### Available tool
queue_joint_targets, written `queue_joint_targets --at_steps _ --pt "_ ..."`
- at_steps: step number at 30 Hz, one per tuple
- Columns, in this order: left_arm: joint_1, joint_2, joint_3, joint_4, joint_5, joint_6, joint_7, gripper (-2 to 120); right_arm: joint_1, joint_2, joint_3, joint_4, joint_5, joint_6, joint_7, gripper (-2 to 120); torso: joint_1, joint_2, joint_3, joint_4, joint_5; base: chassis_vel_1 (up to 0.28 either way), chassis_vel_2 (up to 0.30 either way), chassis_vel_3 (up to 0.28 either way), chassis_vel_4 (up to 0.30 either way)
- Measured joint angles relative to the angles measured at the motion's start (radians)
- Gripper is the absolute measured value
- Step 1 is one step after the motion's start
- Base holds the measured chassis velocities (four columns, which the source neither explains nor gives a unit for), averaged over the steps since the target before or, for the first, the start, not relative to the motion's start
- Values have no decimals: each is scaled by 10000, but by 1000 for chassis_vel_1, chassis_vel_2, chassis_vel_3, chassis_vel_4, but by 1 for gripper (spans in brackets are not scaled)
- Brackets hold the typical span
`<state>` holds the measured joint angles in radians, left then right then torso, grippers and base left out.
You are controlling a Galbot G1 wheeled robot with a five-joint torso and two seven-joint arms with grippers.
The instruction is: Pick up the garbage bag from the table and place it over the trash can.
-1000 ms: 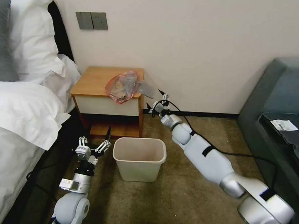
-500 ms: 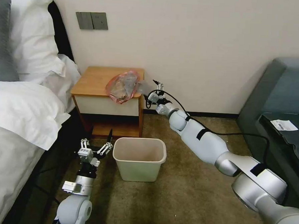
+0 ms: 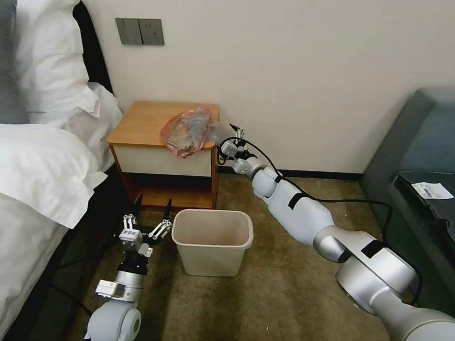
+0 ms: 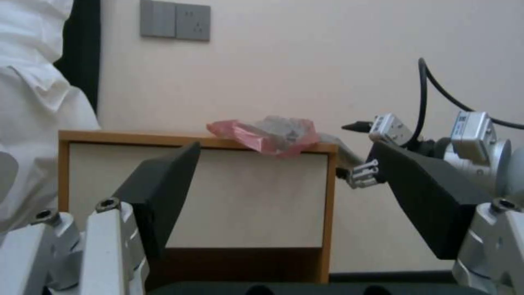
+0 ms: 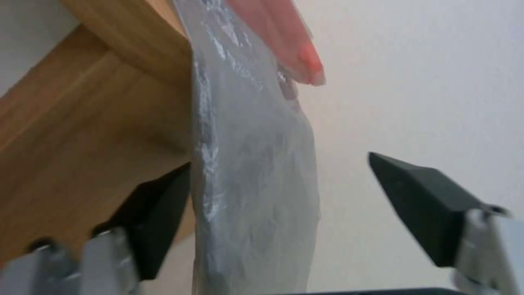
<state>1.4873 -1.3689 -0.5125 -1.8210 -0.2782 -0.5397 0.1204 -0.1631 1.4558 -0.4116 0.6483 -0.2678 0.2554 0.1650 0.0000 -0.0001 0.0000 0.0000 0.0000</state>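
Observation:
The garbage bag point(image 3: 186, 130), crinkly with a pink-red rim, lies on the right front of the table point(image 3: 144, 118). Its greyish flap hangs over the table's right edge. My right gripper point(image 3: 227, 139) is at that edge and stands open. In the right wrist view the grey flap of the bag point(image 5: 256, 164) hangs between the fingers of this gripper point(image 5: 278, 200), close to one finger. The cream trash can point(image 3: 210, 258) stands on the carpet in front of the table. My left gripper point(image 3: 153, 206) is open, low beside the can's left side, and faces the table point(image 4: 196, 196).
A bed with white pillows point(image 3: 34, 170) fills the left side. A grey sofa point(image 3: 431, 166) with a white paper slip point(image 3: 432, 190) is on the right. Wall switches point(image 3: 139, 31) sit above the table. Open carpet point(image 3: 261, 304) lies around the can.
My right arm has reached left and up to the table's right edge, bringing its open fingers around the bag's hanging flap. The left gripper has shifted slightly.

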Motion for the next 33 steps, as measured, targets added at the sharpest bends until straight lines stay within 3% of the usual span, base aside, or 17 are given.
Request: queue_joint_targets --at_steps 22,33 --pt "-60 -162 87 52 233 -7 -46 82 0 17 130 -46 -15 56 74 0 0 1 -1 -1 0 0 0 0 0" --pt "-64 -159 83 80 270 -2 -55 82 -143 38 362 190 -27 67 243 0 0 0 0 1 0 0 0 0 0"
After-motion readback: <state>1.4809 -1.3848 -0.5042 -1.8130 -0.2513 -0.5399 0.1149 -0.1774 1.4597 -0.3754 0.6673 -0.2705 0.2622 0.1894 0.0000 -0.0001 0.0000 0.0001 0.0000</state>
